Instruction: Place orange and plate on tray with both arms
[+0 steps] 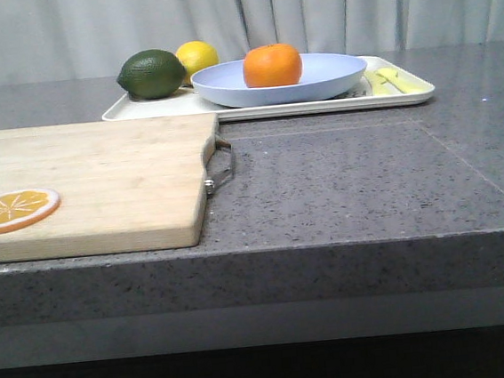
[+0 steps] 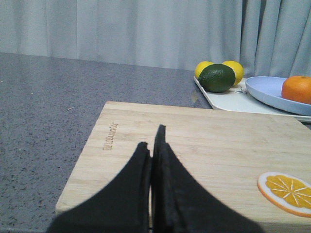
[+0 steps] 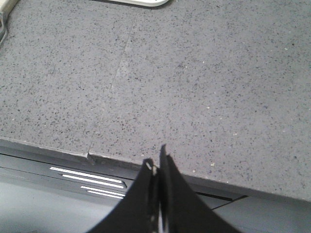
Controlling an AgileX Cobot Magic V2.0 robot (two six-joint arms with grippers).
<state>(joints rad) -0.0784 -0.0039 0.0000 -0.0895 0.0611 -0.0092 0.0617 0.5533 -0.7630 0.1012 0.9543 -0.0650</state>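
You get soft, even light from above, and only faint shadows. The speckled grey stone surface (image 1: 349, 180) shows a pale shine far back. Both close black hands look a bit blurry, and the rest is sharp.

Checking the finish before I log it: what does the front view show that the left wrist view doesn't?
Only the front view shows the whole cream-white rectangular tray, the pale yellow piece on its right end and the cutting board's metal handle. Only the left wrist view shows a second yellow lemon and the shut left gripper. Both show the round orange in the pale blue plate, the dark green lime and the orange slice.
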